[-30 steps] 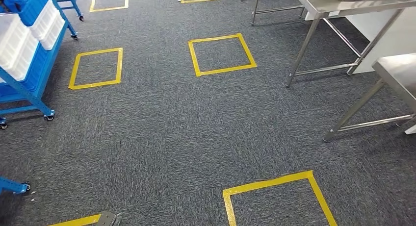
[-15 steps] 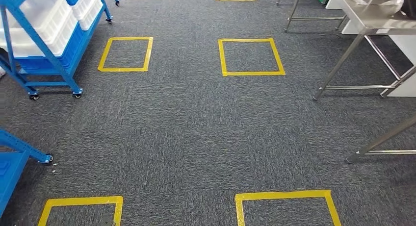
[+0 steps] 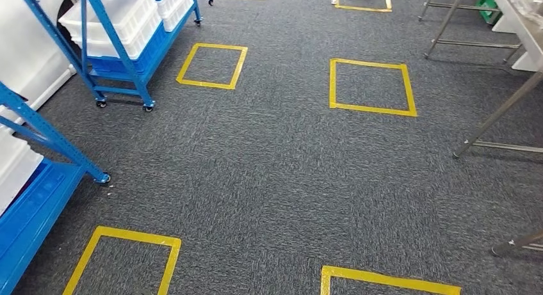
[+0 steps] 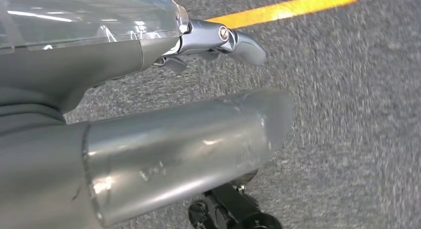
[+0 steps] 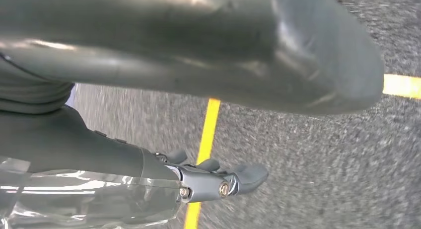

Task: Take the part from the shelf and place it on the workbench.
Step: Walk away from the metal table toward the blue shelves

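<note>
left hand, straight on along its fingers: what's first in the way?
Likely just the carpet: the left hand hangs with fingers toward the floor, nothing between them. A yellow tape line lies nearby; depth unclear.

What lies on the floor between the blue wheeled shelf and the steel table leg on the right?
In the head view, two yellow tape squares on grey carpet.

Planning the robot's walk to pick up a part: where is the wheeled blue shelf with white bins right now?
In the head view, the blue shelf stands at upper left on the carpet, just left of a yellow tape square.
</note>
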Robot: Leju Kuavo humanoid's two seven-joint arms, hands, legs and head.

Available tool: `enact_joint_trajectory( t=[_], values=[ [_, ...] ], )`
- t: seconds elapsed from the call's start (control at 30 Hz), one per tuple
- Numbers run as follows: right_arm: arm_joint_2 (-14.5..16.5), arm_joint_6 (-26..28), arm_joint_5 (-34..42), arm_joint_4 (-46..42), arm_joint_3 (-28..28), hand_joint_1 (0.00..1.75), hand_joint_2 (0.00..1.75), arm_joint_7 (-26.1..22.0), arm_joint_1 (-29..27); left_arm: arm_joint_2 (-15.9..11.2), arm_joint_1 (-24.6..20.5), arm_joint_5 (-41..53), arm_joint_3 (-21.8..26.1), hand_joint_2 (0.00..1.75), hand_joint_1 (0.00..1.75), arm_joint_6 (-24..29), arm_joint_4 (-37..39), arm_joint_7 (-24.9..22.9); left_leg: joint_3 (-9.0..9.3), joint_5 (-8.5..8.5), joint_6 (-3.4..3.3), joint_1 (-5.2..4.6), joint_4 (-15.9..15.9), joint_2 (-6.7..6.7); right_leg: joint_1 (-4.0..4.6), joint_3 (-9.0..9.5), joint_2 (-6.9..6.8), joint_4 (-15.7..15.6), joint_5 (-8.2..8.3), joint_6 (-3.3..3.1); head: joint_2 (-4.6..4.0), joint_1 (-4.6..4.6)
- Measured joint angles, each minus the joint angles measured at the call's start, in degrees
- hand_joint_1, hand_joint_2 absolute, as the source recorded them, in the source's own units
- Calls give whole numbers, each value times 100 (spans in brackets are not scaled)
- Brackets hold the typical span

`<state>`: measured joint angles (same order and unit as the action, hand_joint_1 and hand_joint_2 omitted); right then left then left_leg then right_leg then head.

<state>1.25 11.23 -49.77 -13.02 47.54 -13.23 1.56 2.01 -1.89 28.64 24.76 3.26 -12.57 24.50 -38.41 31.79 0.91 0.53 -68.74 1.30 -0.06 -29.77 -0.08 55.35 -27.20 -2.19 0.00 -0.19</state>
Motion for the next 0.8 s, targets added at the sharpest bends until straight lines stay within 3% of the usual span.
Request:
enact_joint_trajectory(
  t=[0.03, 0.07, 0.1, 0.17, 0.23, 0.27, 0.33, 0.37, 0.43, 0.5, 0.53, 0.57, 0.6, 0.63, 0.67, 0.73, 0.8],
  values=[
    [2, 1, -14, 1, 0, 0, 0, -3, -6, -8, -3, 9, 0, 0, 0, 2, 0, -4, -146, 108, 32, 16, -308, -46, 3, -4, -97, 9, -10, 1, 0, 1],
    [2, 0, -23, 1, 0, 0, 0, -7, -7, -16, 3, 12, 0, 0, 0, 1, 0, -5, -203, 114, 64, 36, -441, -72, 0, -7, -187, 20, -22, 7, 0, -1],
    [2, -3, -31, 1, 0, 0, 0, -14, -6, -27, 12, 16, 0, 0, 0, 0, 0, -4, -151, 21, 94, 57, -365, -100, -7, -8, -277, 36, -39, 23, 0, 0],
    [2, -16, -45, 1, 0, 0, 0, -34, 1, -48, 18, 25, 0, 0, 0, -3, 0, 8, 263, -328, 134, 88, 388, -244, -24, -5, -427, 99, -89, 77, 0, -2],
    [0, -25, -60, -1, 0, 0, 0, -54, 11, -64, 4, 42, 0, 0, 0, -5, 0, 23, 588, -508, 100, 78, 969, -412, -17, -6, -546, 175, -158, 151, 0, -1],
    [0, -26, -64, -1, 1, 0, 0, -62, 18, -70, -2, 52, 0, 0, 0, -6, 0, 29, 626, -512, 58, 65, 1056, -439, -11, -1, -596, 200, -182, 187, 0, 8],
    [-1, -32, -70, -1, 2, 0, 0, -73, 39, -76, -1, 66, 2, 0, 0, -8, 0, 37, 608, -521, -46, 36, 1057, -328, -24, 31, -680, 210, -205, 257, -1, 25],
    [1, -40, -74, -1, 2, 0, 0, -77, 48, -79, 3, 69, 5, 0, 0, -8, 0, 40, 612, -533, -91, 33, 1072, -268, -44, 45, -659, 228, -234, 294, -1, 33],
    [3, -60, -81, -1, 2, 0, 0, -86, 52, -84, 0, 69, 12, 0, 0, -7, 0, 46, 629, -568, -168, 37, 1109, -163, -76, -75, -414, 531, -468, 346, 0, 50],
    [6, -72, -83, -1, 2, 0, 0, -91, 35, -87, -20, 69, 23, 0, 0, -7, 0, 52, 604, -591, -210, 28, 1115, -63, -81, -441, -114, 1271, -863, 350, 0, 70],
    [7, -73, -83, -1, 2, 0, 0, -91, 25, -87, -29, 69, 32, 0, 0, -7, 0, 54, 591, -597, -221, 15, 1113, -3, -79, -638, -49, 1648, -1009, 344, 0, 75],
    [7, -73, -84, -1, 2, 0, 0, -91, 17, -87, -29, 69, 41, 0, 0, -7, 0, 55, 586, -599, -227, 2, 1111, 62, -74, -774, -20, 1886, -1053, 331, 0, 74],
    [7, -73, -85, 0, 2, 0, 0, -88, 12, -87, -24, 69, 51, 0, 0, -7, 0, 55, 589, -600, -228, -10, 1108, 136, -69, -811, -4, 1908, -970, 308, 0, 74],
    [7, -73, -87, 1, 2, 0, 0, -84, 10, -87, -18, 69, 60, 0, 0, -8, 0, 55, 597, -600, -228, -20, 1106, 210, -63, -749, 17, 1724, -791, 278, 0, 74],
    [7, -74, -91, 1, 2, 0, 0, -78, 10, -87, -14, 69, 68, 0, 0, -7, 0, 55, 608, -600, -227, -27, 1106, 284, -52, -598, 65, 1360, -540, 240, 0, 73],
    [4, -74, -98, 1, 3, 0, 0, -62, 12, -78, -17, 69, 80, 0, 0, -8, 0, 55, 613, -602, -210, -28, 1102, 417, -28, -263, 313, 587, -180, 165, 0, 70],
    [1, -74, -103, 1, 4, 0, 0, -45, 18, -68, -15, 69, 90, 0, 0, -9, 0, 56, 584, -617, -159, -10, 1106, 532, 1, -130, 440, 262, -97, 129, 0, 80]
  ],
)
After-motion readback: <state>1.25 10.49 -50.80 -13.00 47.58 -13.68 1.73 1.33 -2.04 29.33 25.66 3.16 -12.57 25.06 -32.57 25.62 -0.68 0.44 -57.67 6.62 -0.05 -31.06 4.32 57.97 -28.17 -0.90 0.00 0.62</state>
